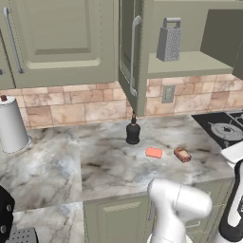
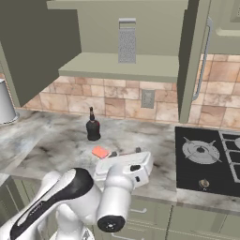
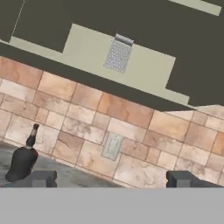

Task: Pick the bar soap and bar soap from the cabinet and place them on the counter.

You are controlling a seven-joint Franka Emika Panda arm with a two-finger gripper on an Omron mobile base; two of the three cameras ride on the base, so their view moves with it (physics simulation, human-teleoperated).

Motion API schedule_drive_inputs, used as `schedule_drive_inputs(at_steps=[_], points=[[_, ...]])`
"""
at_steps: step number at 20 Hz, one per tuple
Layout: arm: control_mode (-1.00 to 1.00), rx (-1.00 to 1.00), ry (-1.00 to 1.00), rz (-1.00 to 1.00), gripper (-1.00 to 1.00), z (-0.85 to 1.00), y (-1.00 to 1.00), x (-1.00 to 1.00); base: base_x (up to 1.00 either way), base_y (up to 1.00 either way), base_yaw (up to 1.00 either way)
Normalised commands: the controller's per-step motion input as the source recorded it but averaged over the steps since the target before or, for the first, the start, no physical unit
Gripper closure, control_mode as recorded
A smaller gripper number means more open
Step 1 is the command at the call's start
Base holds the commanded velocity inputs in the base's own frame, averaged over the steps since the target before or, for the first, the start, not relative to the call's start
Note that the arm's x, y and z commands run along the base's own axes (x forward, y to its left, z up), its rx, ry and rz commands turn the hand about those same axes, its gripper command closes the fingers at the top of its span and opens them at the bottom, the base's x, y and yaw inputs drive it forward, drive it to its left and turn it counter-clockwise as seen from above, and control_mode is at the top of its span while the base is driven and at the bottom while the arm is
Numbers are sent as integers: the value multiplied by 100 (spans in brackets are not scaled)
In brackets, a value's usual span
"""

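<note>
On the counter (image 1: 71, 161), both soaps (image 1: 154, 152) near the claw (image 3: 111, 178).

You will find no writing, label, brand, number or sign that can be read in any of these views. The black bottle (image 1: 133, 132) on the counter (image 1: 95, 161) carries no legible label, the grater (image 1: 169, 40) on the cabinet (image 1: 190, 64) shelf bears no mark, and the grey wall plate (image 1: 168, 94) on the tiles is blank.
</note>
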Motion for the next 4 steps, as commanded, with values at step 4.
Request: schedule_drive_inputs(at_steps=[4], points=[[-100, -14, -30, 5, -100, 18, 60, -53, 0, 0, 0]])
